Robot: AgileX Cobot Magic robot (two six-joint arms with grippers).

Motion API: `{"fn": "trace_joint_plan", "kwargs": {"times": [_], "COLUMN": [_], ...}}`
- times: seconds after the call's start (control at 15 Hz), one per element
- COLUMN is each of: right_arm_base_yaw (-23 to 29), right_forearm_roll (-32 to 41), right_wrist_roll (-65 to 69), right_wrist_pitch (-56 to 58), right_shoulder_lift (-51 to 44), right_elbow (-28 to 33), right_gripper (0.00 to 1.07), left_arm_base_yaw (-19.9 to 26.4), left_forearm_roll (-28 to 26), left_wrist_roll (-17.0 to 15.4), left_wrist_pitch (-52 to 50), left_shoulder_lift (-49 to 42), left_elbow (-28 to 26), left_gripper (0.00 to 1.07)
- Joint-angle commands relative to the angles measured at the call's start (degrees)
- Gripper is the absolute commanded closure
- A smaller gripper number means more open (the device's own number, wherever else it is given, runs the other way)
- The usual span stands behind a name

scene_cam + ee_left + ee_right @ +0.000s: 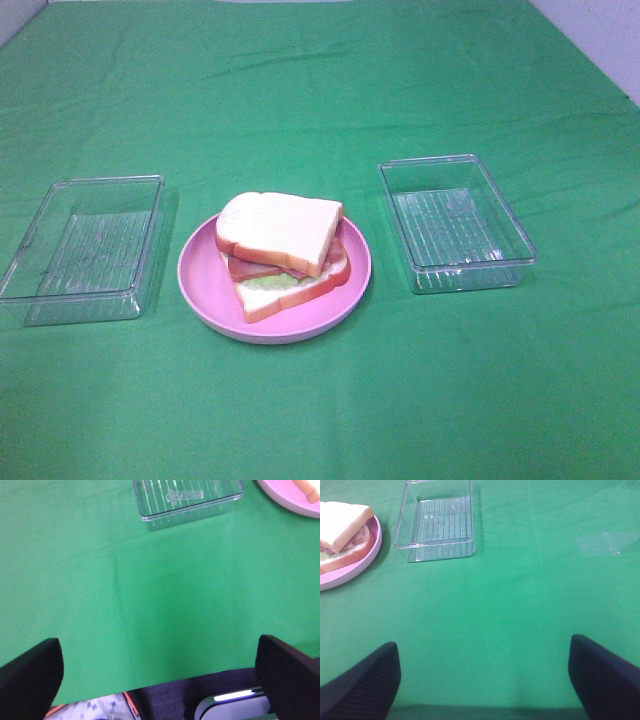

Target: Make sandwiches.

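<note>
Sandwich assembly looks complete from where you stand: the sandwich (283, 254) sits on the round pink plate (205, 290) in the middle of the green tablecloth (320, 410), a white bread slice with orange-brown crust on top, reddish-brown bacon and pale green lettuce showing at the edges, and a second slice underneath, turned a little askew from the top one. You cannot make out any cheese from the high camera. Both clear plastic trays are bare of food, the left tray (85, 245) and the right tray (455, 222) each standing apart from the plate on either side, so you have no loose ingredients left to stack. Neither arm shows in the high view. Your left gripper (160, 680) has its jaws spread wide with nothing between them, hanging over bare cloth near the table's front edge, well short of the left tray. Your right gripper (482, 680) is likewise spread wide and carrying nothing, over bare cloth, with the right tray and the plate's rim ahead of it. Judging by this, the one sandwich is built and little or nothing remains.
</note>
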Motion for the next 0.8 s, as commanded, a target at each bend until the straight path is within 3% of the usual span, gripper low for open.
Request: {"fn": "trace_joint_plan", "kwargs": {"times": [0.07, 0.2, 0.53, 0.73, 0.8], "right_arm_base_yaw": [-0.2, -0.2, -0.2, -0.2, -0.2], "right_forearm_roll": [-0.3, -0.3, -0.3, -0.3, 0.0], "right_wrist_roll": [0.3, 0.3, 0.3, 0.3, 0.3], "right_wrist_pitch": [-0.1, -0.1, -0.1, -0.1, 0.0], "right_shoulder_lift": [-1.8, -1.8, -1.8, -1.8, -1.8], "right_elbow": [-0.1, -0.1, -0.1, -0.1, -0.1], "right_gripper": [0.20, 0.20, 0.20, 0.20, 0.20], "left_arm_base_yaw": [-0.1, -0.1, 1.3, 10.4, 13.1], "left_forearm_roll": [-4.1, -7.4, -7.6, -7.1, -7.1], "left_wrist_roll": [6.4, 11.0, 11.1, 11.2, 11.2], "left_wrist_pitch": [0.9, 1.1, 1.1, 1.0, 1.0], "left_shoulder_lift": [-7.1, -13.5, -21.8, -30.3, -29.4], "left_elbow": [2.4, 2.8, 2.8, 2.8, 2.8], "left_gripper": [0.08, 0.09, 0.09, 0.09, 0.09]}}
